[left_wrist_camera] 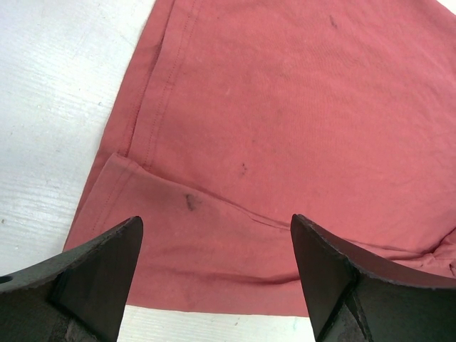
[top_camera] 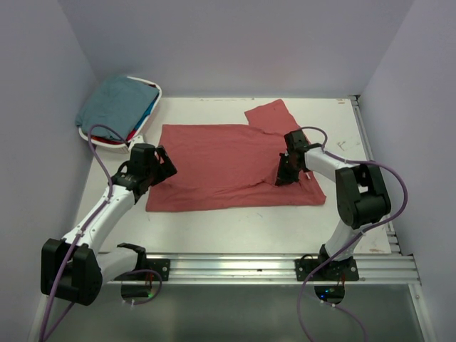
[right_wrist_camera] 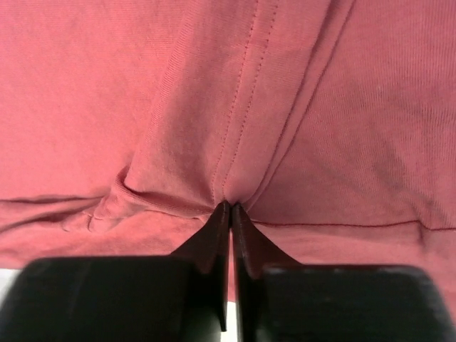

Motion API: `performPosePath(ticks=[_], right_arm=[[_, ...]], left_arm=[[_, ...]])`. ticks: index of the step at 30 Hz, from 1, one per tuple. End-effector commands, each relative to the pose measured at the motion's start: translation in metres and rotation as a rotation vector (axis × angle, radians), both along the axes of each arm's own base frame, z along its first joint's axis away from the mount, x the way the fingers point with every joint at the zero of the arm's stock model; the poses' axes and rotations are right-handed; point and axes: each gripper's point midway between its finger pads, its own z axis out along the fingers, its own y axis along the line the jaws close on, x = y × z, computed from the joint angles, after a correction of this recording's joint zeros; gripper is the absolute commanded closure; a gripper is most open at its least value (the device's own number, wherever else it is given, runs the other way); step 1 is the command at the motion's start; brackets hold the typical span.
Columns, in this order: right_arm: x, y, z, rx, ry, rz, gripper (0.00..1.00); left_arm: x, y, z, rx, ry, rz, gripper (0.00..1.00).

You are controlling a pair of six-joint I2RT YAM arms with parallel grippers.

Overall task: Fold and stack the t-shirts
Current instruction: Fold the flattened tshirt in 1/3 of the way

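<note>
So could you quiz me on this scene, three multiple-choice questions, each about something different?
1. Where on the table is the basket?
A centre
B near right corner
C far left corner

2. What colour is the shirt spread flat?
A teal
B red
C white

3. How is the right gripper?
A shut on a pinch of the shirt
B wide open
C out of view

Answers:
1 C: the top view shows it at the far left corner.
2 B: the cloth looks red in every view.
3 A: its wrist view shows the fingers closed on a fold of cloth.
</note>
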Motion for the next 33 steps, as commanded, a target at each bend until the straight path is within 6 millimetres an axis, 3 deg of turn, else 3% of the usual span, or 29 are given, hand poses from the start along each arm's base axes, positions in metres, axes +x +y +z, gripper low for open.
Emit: performPosePath(ticks=[1, 7, 11, 14, 20, 24, 29, 33], right_arm=[[-0.004, 0.000, -0.004, -0.002, 0.008, 0.000, 1.00], [0.000, 0.000, 0.018, 0.001, -0.031, 0.007, 1.00], [0.009, 0.002, 0.054, 0.018, -0.111, 0.013, 1.00], [0.017, 0.004, 0.068, 0.023, -0.142, 0.024, 1.00], [0.042, 0.013, 0.071, 0.027, -0.150, 0.063, 1.00], [0.062, 0.025, 0.055, 0.049, -0.116, 0.087, 1.00], [0.091, 0.042, 0.053, 0.104, -0.142, 0.110, 1.00], [0.098, 0.050, 0.054, 0.134, -0.157, 0.128, 1.00]], left_arm=[[0.005, 0.002, 0.009, 0.020, -0.050, -0.008, 0.12], [0.005, 0.002, 0.011, 0.017, -0.054, -0.010, 0.12], [0.006, 0.002, 0.012, 0.017, -0.059, -0.009, 0.12], [0.006, 0.001, 0.012, 0.015, -0.058, -0.011, 0.12], [0.006, 0.002, 0.012, 0.021, -0.056, -0.010, 0.12], [0.006, 0.003, 0.013, 0.023, -0.061, -0.007, 0.12], [0.005, 0.003, 0.012, 0.023, -0.057, -0.004, 0.12], [0.005, 0.006, 0.016, 0.027, -0.067, 0.005, 0.12]])
